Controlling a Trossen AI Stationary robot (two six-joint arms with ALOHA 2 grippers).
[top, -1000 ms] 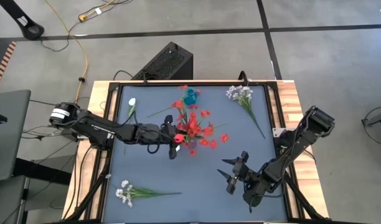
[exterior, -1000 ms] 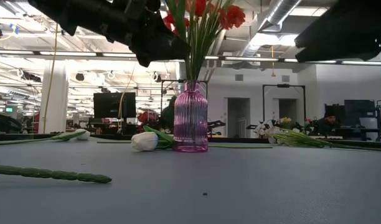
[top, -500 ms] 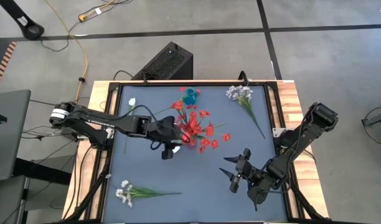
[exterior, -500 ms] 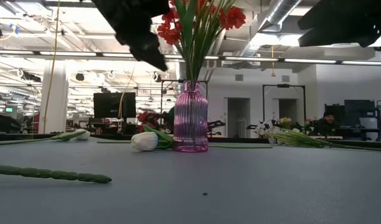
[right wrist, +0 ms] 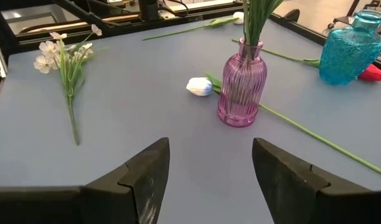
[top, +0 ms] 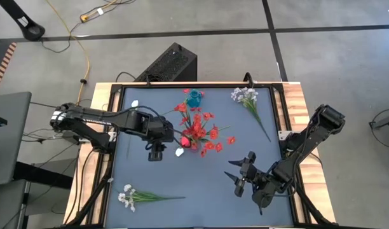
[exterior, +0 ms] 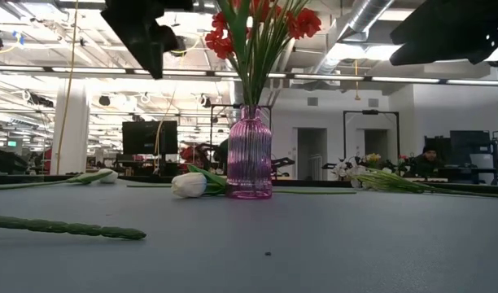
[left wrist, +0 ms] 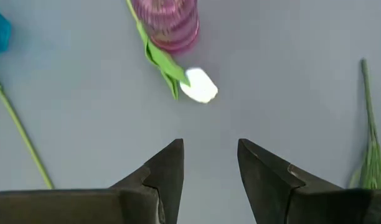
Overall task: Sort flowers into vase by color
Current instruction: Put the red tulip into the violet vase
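Note:
A pink ribbed vase [right wrist: 241, 81] stands mid-table with a bunch of red flowers [exterior: 261, 24] in it. A white tulip [left wrist: 198, 86] lies flat on the table, its head beside the vase's foot and its stem [right wrist: 315, 140] running past behind the vase. My left gripper [left wrist: 209, 143] hangs open above the table, left of the vase [top: 194, 141], pointing down at bare table near the tulip. My right gripper [right wrist: 209, 146] waits open at the near right [top: 234, 178]. A blue vase [top: 194, 98] stands at the far side with a red bloom [right wrist: 371, 73] beside it.
A whitish spray [top: 246, 97] lies at the far right and another [top: 128, 196] at the near left. A second white tulip [top: 135, 104] lies at the far left. A long green stem [exterior: 66, 228] lies close to the low camera. Bare table stretches between the grippers.
My left gripper has drawn back from the red flowers at the vase toward the table's left edge and tipped from nearly level to pointing down. The red bunch stays in the vase. The white tulip's head, earlier under the gripper, now shows beside the vase.

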